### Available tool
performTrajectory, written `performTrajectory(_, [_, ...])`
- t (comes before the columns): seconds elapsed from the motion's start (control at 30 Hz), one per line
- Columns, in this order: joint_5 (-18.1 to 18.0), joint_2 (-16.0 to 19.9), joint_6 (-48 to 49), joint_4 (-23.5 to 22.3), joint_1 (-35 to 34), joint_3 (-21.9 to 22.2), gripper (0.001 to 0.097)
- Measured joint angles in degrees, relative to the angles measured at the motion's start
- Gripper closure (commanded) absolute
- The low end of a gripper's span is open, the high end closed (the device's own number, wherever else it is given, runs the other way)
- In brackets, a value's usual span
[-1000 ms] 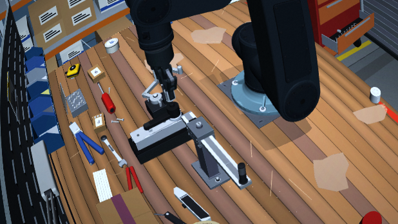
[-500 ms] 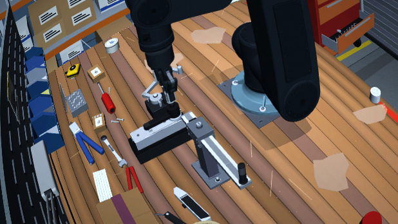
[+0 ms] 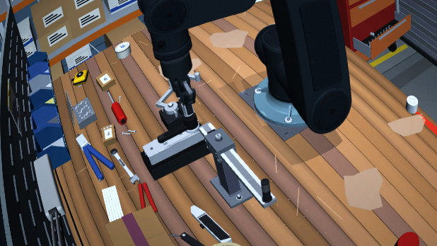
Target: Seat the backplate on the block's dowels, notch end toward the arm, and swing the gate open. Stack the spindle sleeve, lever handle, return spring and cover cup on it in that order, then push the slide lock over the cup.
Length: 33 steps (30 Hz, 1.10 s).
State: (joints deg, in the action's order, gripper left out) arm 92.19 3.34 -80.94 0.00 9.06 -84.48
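My gripper (image 3: 186, 106) is closed on the return spring, held just above the stack. I cannot make out the spring itself between the fingers. The stack sits at the far end of the grey backplate (image 3: 176, 143), which lies on the black block (image 3: 173, 160). The black lever handle (image 3: 176, 129) lies on the stack, its arm pointing toward the near left. The slide lock (image 3: 170, 109), a black block with a grey knob, sits just behind the stack. The gate (image 3: 244, 173) is swung open, away from the block. The cover cup (image 3: 412, 104) stands far right on the table.
The arm's base (image 3: 279, 106) stands right of the block. Loose tools lie to the left: a red screwdriver (image 3: 118, 111), blue pliers (image 3: 92, 157), a wrench (image 3: 123, 166), red cutters and small boxes. A tape roll (image 3: 123, 50) sits at the far edge.
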Motion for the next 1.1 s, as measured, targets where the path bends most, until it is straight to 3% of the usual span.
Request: performTrajectory(1.1, [-1.33, 0.23, 0.00, 0.00, 0.00, -1.09, 0.0901])
